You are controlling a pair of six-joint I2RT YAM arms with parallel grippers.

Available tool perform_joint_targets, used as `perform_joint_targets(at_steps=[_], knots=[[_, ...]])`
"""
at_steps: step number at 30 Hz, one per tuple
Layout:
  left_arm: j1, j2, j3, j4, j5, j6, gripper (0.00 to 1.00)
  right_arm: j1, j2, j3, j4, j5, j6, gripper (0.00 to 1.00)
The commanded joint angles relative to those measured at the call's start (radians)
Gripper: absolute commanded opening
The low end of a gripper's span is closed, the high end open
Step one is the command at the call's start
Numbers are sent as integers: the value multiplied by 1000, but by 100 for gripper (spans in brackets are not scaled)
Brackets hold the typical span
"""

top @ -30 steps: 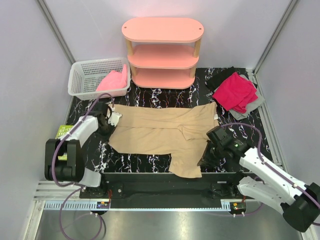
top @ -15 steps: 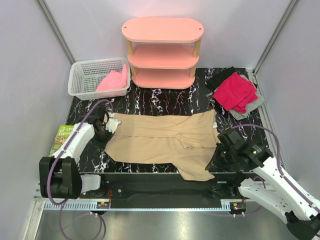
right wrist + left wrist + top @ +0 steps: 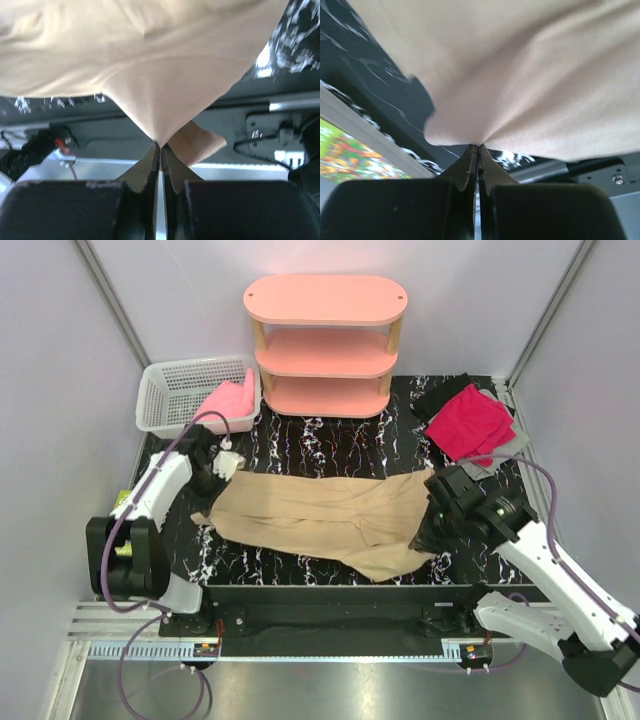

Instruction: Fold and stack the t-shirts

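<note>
A large tan-beige t-shirt (image 3: 320,520) hangs stretched across the black marbled table (image 3: 330,440). My left gripper (image 3: 218,480) is shut on its left edge (image 3: 470,115), the cloth pinched at the fingertips. Over on the right, my right gripper (image 3: 432,525) is shut on the shirt's right side (image 3: 160,95), a flap of cloth hanging beside the jaws. A magenta-red t-shirt (image 3: 470,423) lies on a grey one (image 3: 505,448) and a black one (image 3: 440,395) at the back right. A pink t-shirt (image 3: 228,400) sits in the basket.
A white mesh basket (image 3: 175,390) stands at the back left. A pink three-tier shelf (image 3: 325,345) stands at the back centre. A green printed card (image 3: 125,502) lies off the table's left edge. Grey walls close in both sides.
Both grippers have lifted the tan-beige shirt mostly straight up; the shirt's near flap that hung over the front edge is now drawn up onto the table.
</note>
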Motion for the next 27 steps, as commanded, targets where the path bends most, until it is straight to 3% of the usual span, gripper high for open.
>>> perform_joint_targets(at_steps=[1,3,7,9,11,17,20,23,25,27], knots=[[-1,149,194,7,-61,34,2,-11,119,132,86,170,-67,12],[-1,207,279,3,-74,40,2,-36,178,151,116,187,-108,13],[-1,365,389,-22,-83,37,4,-213,266,132,262,139,-182,12],[-2,404,425,-22,-90,39,11,-255,319,128,305,151,-212,13],[-2,457,445,-20,-110,36,27,-304,399,128,379,155,-234,15],[-2,514,497,7,-170,41,31,-356,658,267,482,150,-281,10],[-1,522,492,27,-227,36,42,-352,732,351,463,49,-315,20],[-1,470,439,49,-250,45,60,-320,652,301,457,-28,-347,36],[-4,380,425,44,-224,44,73,-281,587,214,460,-46,-361,41],[-16,259,414,24,-171,34,76,-242,486,128,460,-80,-366,41]])
